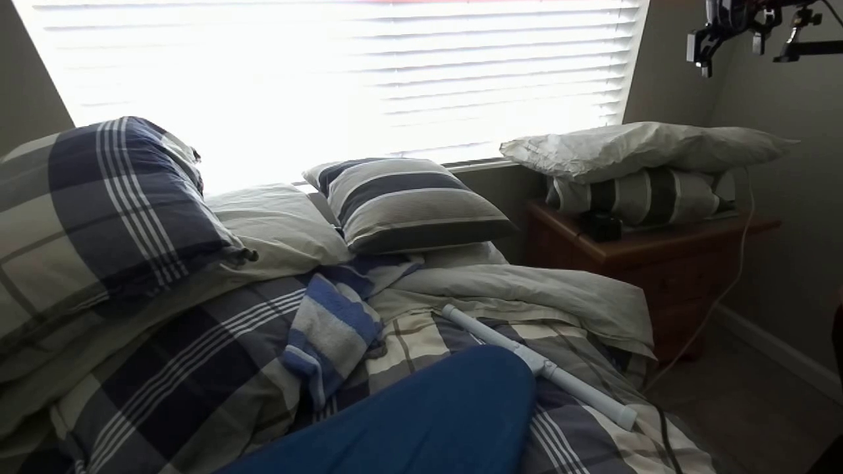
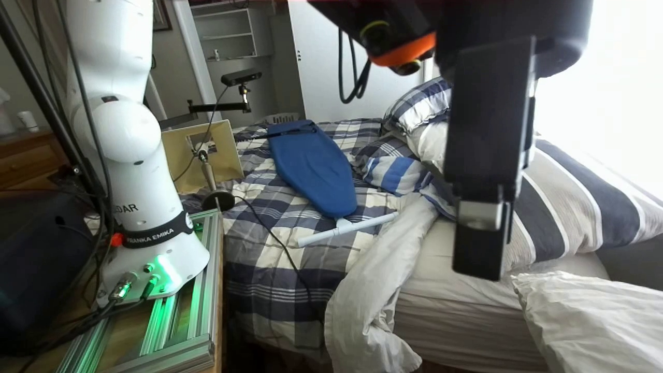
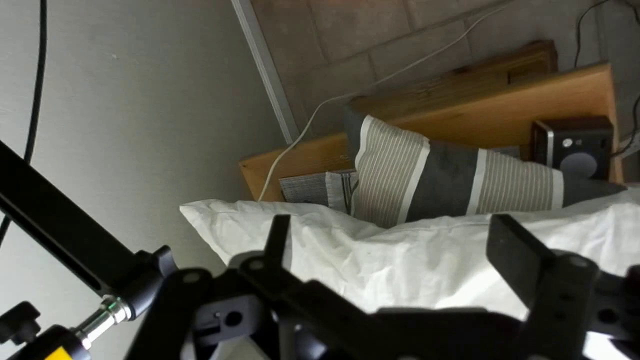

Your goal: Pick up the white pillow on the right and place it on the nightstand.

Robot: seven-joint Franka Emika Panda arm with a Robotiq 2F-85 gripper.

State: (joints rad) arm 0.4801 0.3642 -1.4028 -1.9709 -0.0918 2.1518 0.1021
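Observation:
The white pillow (image 1: 652, 148) lies flat on a grey-and-white striped pillow (image 1: 649, 197), which rests on the brown nightstand (image 1: 658, 253). In an exterior view only the white pillow's corner (image 2: 595, 321) shows; the nightstand is out of view there. My gripper (image 1: 731, 52) is open and empty, well above the white pillow and apart from it. In the wrist view my gripper's fingers (image 3: 387, 232) stand wide apart with the white pillow (image 3: 390, 270) below them. The striped pillow (image 3: 445, 180) and the nightstand's top (image 3: 480, 122) show beyond it. In an exterior view a finger (image 2: 479, 243) hangs close to the camera.
A black device (image 3: 572, 150) sits on the nightstand's edge. A white cord (image 3: 350, 92) runs past it. A black camera bar (image 3: 65, 225) is near the gripper. The bed holds another striped pillow (image 1: 402, 204), a plaid pillow (image 1: 125, 197) and a blue ironing board (image 1: 421, 415).

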